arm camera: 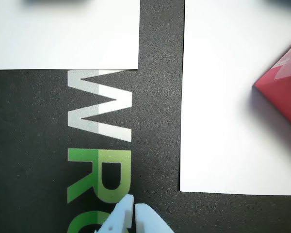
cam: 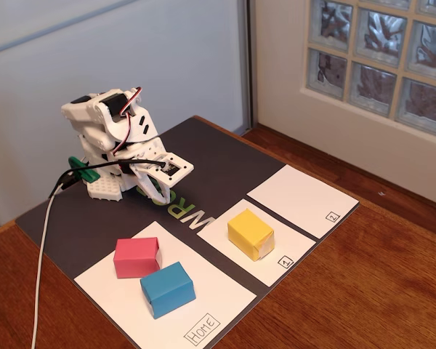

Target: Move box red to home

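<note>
The pinkish-red box (cam: 137,257) lies on the large white HOME sheet (cam: 225,299), at its far left part, next to a blue box (cam: 167,289). In the wrist view a corner of the red box (arm camera: 284,87) shows at the right edge on the white sheet (arm camera: 223,121). My gripper (cam: 156,190) is folded back near the arm base over the dark mat, away from the boxes. In the wrist view its fingertips (arm camera: 134,209) sit together at the bottom edge, shut and empty.
A yellow box (cam: 251,234) sits on the sheet marked 1 (cam: 291,254). The sheet marked 2 (cam: 301,200) is bare. The dark mat (cam: 211,160) with white and green lettering lies on a wooden table (cam: 378,291). A white cable (cam: 42,247) runs down the left.
</note>
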